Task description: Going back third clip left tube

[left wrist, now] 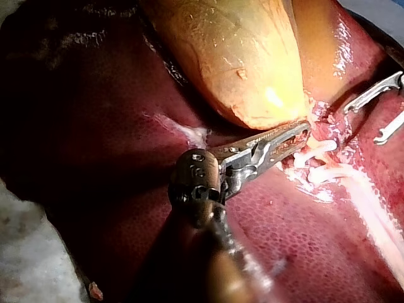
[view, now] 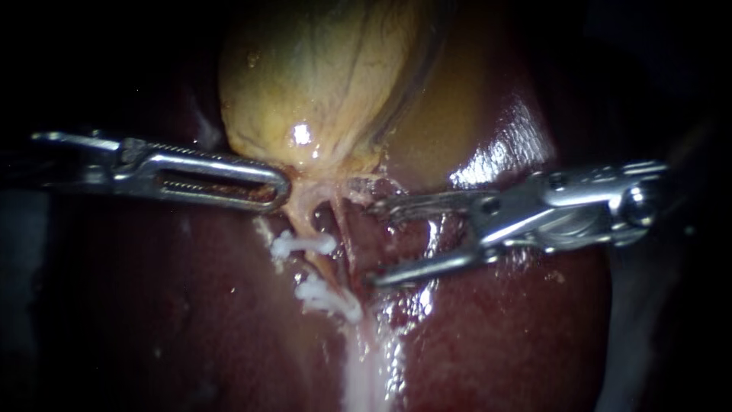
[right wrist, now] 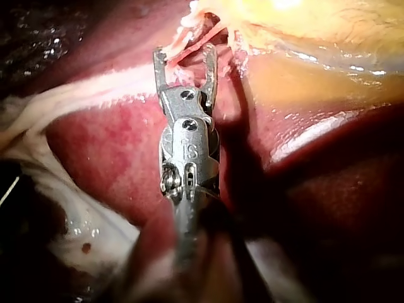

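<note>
Right instrument facing left tube; jaws spread, empty.
Tube crosses jaw axis a little beyond tips, white clips on it; exit judged straight back along shaft.

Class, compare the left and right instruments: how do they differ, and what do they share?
The left instrument has jaws shut on the gallbladder; the right instrument has jaws wide open, gripping nothing. Left instrument: broad, slotted jaws; right instrument: thin prongs. Both are shiny metal near the clips.
</note>
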Robot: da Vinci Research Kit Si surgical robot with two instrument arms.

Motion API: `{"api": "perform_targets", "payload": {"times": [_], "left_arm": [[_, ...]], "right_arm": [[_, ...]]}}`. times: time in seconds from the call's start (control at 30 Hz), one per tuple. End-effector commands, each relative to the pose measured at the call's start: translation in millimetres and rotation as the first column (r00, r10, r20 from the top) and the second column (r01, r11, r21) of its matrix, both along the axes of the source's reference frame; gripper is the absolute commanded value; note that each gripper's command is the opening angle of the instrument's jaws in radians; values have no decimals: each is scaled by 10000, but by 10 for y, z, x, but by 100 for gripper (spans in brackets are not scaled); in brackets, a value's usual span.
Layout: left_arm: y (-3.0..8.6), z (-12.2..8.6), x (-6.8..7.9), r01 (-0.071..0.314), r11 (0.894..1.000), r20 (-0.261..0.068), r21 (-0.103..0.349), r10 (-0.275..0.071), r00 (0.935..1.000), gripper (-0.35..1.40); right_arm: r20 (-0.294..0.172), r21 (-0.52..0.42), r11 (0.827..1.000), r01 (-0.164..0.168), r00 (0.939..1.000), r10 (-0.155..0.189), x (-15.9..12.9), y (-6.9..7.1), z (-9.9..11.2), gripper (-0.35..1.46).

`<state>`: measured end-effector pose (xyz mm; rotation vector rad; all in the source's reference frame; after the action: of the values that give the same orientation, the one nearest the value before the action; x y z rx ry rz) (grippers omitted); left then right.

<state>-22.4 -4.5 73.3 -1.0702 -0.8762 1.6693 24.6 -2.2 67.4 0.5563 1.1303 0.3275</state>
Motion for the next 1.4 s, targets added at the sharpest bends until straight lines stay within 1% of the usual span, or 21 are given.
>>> {"api": "perform_targets", "payload": {"times": [0.03, 0.17, 0.23, 0.4, 0.5, 0.57, 0.73, 0.9, 1.07, 1.4], "left_arm": [[0, 1, 0, 13, 10000, -9, -3, -13, 10000, -35], [0, 1, 0, 13, 10000, -9, -3, -13, 10000, -35], [1, 2, 0, 15, 10000, -10, -3, -15, 10000, -35], [1, 8, -3, 24, 10000, -21, -22, -24, 10000, -35], [1, 14, -7, 38, 10000, -37, -49, -38, 10000, -35], [1, 19, -11, 54, 10000, -52, -68, -54, 10000, -35], [1, 40, -25, 143, 9998, -97, -166, -145, 9998, -35], [-3, 59, -44, 7, 9998, -101, -175, -9, 9999, -35], [-2, 65, -59, -73, 9999, -86, -144, 71, 9999, -35], [-3, 67, -57, -108, 9998, -103, -150, 106, 9999, -35]], "right_arm": [[25, -55, 10000, -29, 10000, 30, -7, 2, -3, 50], [150, -118, 9998, -173, 9997, 175, -26, 6, -9, 50], [146, -125, 9998, -152, 9998, 154, -31, 5, -9, 50], [100, -94, 9999, -82, 9999, 83, -33, 3, -9, 50], [78, -85, 10000, -51, 10000, 52, -33, 2, -10, 50], [75, -87, 10000, -47, 10000, 48, -33, 1, -10, 50], [74, -92, 9999, -44, 10000, 45, -33, 0, -11, 50], [74, -92, 9999, -44, 10000, 45, -33, 0, -11, 50], [72, -92, 9999, -42, 10000, 43, -32, -1, -12, 50], [74, -92, 9999, -47, 10000, 47, -31, -2, -13, 50]]}}
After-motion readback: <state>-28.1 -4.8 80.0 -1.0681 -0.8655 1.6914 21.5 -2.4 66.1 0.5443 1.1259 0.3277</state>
